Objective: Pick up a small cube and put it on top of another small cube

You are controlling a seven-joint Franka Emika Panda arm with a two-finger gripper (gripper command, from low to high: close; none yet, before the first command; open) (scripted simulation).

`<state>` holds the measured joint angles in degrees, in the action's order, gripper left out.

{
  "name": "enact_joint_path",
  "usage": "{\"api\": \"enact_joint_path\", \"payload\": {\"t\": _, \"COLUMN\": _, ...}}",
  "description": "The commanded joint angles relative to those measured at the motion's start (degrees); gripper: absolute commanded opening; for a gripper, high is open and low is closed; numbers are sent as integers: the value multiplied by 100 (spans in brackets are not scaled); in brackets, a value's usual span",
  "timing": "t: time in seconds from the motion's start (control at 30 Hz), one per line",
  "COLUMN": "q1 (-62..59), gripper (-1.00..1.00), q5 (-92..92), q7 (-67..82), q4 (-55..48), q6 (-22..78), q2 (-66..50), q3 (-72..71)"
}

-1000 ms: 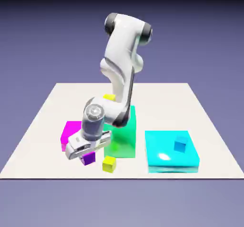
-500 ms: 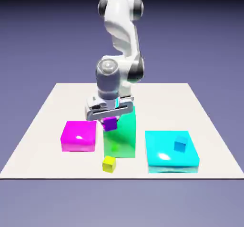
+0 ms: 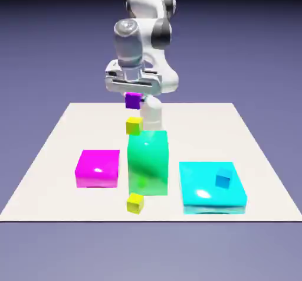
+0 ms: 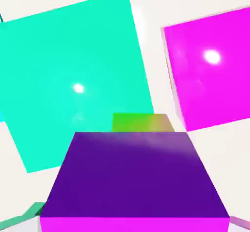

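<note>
From where I stood, the arm had its gripper (image 3: 134,95) up high, pointing down, jaws closed in on the purple cube (image 3: 133,101) and no wider apart than its sides; a firm hold, AFAICT, w/ the cube hanging clear below the fingers so its underside was free to land on something. Taking the green block (image 3: 148,163) as clock centre, 12 at the table's far edge, the upper yellow cube (image 3: 134,126) sat abt. 11 o'clock, apparently perched on that block's back corner; couldn't tell exactly how much of it was supported. It showed just under the purple one, prob. why the arm was held there: lined up over its target, w/ room to descend. The hand view had a sliver of it peeking past the held cube, so alignment looked approx. OK, not certain. The other yellow cube (image 3: 135,203) lay at 6, magenta block (image 3: 97,169) at 9, cyan block (image 3: 206,182) near 4 w/ the small blue cube (image 3: 223,177) on it. Next, I reckoned, came a slow, level lowering, then release; an off-centre touch could've tipped that perched cube.
</note>
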<state>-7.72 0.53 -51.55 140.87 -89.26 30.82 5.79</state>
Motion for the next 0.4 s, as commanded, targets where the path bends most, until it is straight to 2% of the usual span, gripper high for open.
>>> {"api": "enact_joint_path", "payload": {"t": 0.0, "q1": -3, "gripper": -100, "q5": 16, "q7": 1, "q4": 207, "q6": -197, "q2": 10, "q3": 3}}
{"api": "enact_joint_path", "payload": {"t": 0.13, "q1": -14, "gripper": -100, "q5": 32, "q7": 3, "q4": 1036, "q6": -987, "q2": 48, "q3": 14}}
{"api": "enact_joint_path", "payload": {"t": 0.17, "q1": -14, "gripper": 100, "q5": 32, "q7": 3, "q4": 1036, "q6": -987, "q2": 48, "q3": 14}}
{"api": "enact_joint_path", "payload": {"t": 0.37, "q1": 0, "gripper": 100, "q5": 12, "q7": 0, "q4": 0, "q6": 1, "q2": 0, "q3": 0}}
